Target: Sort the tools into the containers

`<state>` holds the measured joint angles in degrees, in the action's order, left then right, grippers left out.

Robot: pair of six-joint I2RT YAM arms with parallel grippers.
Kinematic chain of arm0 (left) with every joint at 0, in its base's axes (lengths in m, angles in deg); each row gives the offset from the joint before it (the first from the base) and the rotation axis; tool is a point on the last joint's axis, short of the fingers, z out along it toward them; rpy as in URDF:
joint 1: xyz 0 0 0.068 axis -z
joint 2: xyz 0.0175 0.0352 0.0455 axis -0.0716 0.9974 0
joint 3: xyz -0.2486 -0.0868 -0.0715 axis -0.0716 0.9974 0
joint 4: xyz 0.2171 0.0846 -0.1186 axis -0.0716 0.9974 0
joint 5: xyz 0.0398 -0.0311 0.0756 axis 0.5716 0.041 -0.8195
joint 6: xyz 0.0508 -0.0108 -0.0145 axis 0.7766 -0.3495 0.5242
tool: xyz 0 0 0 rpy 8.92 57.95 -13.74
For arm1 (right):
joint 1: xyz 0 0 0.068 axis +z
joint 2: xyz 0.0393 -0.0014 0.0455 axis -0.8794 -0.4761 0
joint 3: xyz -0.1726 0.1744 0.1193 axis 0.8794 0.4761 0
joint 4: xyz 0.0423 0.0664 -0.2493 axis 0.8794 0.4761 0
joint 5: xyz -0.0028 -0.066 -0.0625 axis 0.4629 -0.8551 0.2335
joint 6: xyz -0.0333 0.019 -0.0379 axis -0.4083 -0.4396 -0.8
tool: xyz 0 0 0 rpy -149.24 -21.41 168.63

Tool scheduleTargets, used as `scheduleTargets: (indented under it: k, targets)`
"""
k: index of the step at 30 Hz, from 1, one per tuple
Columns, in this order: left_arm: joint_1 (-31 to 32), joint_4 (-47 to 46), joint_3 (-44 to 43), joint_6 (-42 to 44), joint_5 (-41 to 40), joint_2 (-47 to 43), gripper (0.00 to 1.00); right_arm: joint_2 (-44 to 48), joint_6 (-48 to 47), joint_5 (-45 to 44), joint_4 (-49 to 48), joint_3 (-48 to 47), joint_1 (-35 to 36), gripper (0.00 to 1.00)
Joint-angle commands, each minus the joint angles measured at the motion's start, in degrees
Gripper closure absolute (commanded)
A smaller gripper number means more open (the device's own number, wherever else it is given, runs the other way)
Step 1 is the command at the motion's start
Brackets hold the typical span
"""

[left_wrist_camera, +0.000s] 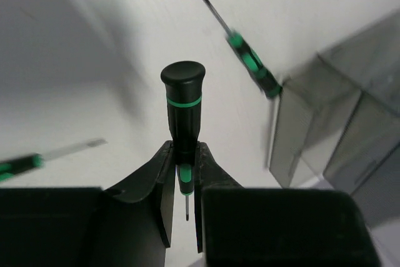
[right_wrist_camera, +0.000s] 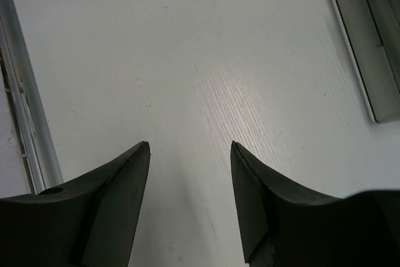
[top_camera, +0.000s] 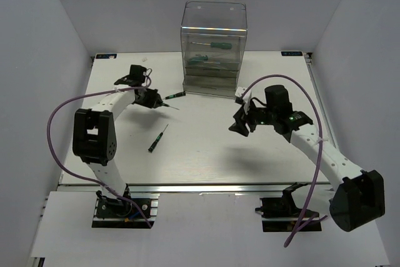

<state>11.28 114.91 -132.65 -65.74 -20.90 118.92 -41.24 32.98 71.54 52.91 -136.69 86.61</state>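
Closest to the arm bases, one loose screwdriver (top_camera: 158, 139) lies flat on the white table (top_camera: 206, 161). It's a skinny thing with a green-and-black handle and a thin metal shaft, set at a slant. Off to the right of it, the right gripper (right_wrist_camera: 189, 148) hangs over bare tabletop, jaws wide apart with nothing between them, well clear of every tool.

Further back on the left, the left gripper (left_wrist_camera: 184, 151) has its jaws pinched narrow on another one, call it the gripped screwdriver (left_wrist_camera: 182, 101). It has a chunky black handle with a flared, rounded cap and a bright green ring just under the cap. There's a bit more green lower down, and a thin shaft runs back between the fingers. The fingers grab the lower handle, so the cap pokes out past the tips.

Just beyond that, a third screwdriver (top_camera: 175, 95) lies on the table with one end right up at the front left corner of the clear drawer box (top_camera: 214, 20). Can't tell if it's touching.

The box stands at the far middle of the table, tall and see-through with rounded top corners. Shallow greyish drawers (top_camera: 211, 76) are stacked in its lower part. Two more green-handled tools sit inside, an upper tool (top_camera: 219, 45) and a lower tool (top_camera: 200, 59). Which drawer each is in, no idea.
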Motion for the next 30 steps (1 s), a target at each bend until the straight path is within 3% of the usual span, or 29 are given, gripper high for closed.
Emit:
scheduleTargets:
  k: [1,4,7,8,10,16,20,23,24,28,30]
  targets:
    - [6.5,-6.1,-1.8,-8.2,6.4,-2.0,1.00,3.5,3.4,-2.1,-0.4,1.1,-2.1,0.40]
    - [11.8,-11.3,-4.0,-15.0,6.9,1.4,1.00,5.7,6.8,-5.6,-1.5,1.6,-4.1,0.44]
    - [15.0,-12.6,-11.3,-19.1,5.6,7.1,1.00,8.2,8.9,-9.7,-2.0,1.8,-5.9,0.69]
    - [16.7,-11.9,-13.6,-19.9,4.1,8.6,1.00,8.9,9.6,-10.4,-2.1,2.1,-6.7,0.87]
    - [18.6,-11.0,-20.6,-21.9,2.3,11.4,1.00,11.2,10.3,-13.0,-2.6,3.0,-7.6,1.00]
    - [20.9,-3.8,-36.9,-24.3,-5.2,21.0,1.00,16.9,11.8,-16.0,-3.7,6.3,-9.8,1.00]
    - [21.0,-2.8,-39.1,-25.3,-7.2,24.0,0.95,18.0,12.5,-15.4,-3.7,7.1,-11.1,1.00]
    - [21.0,-3.4,-39.2,-26.2,-8.6,25.4,0.83,18.2,12.6,-15.2,-3.7,6.9,-11.6,1.00]
    - [21.0,-3.6,-39.1,-26.3,-8.4,26.1,0.72,18.3,12.4,-15.2,-3.5,6.9,-11.6,1.00]
    - [21.0,-4.6,-39.2,-26.3,-7.6,27.0,0.54,18.2,11.1,-14.5,-3.0,6.9,-11.6,1.00]
    - [21.0,-6.0,-38.7,-26.1,-7.3,26.8,0.49,18.1,9.7,-12.0,-1.7,6.6,-11.7,0.96]
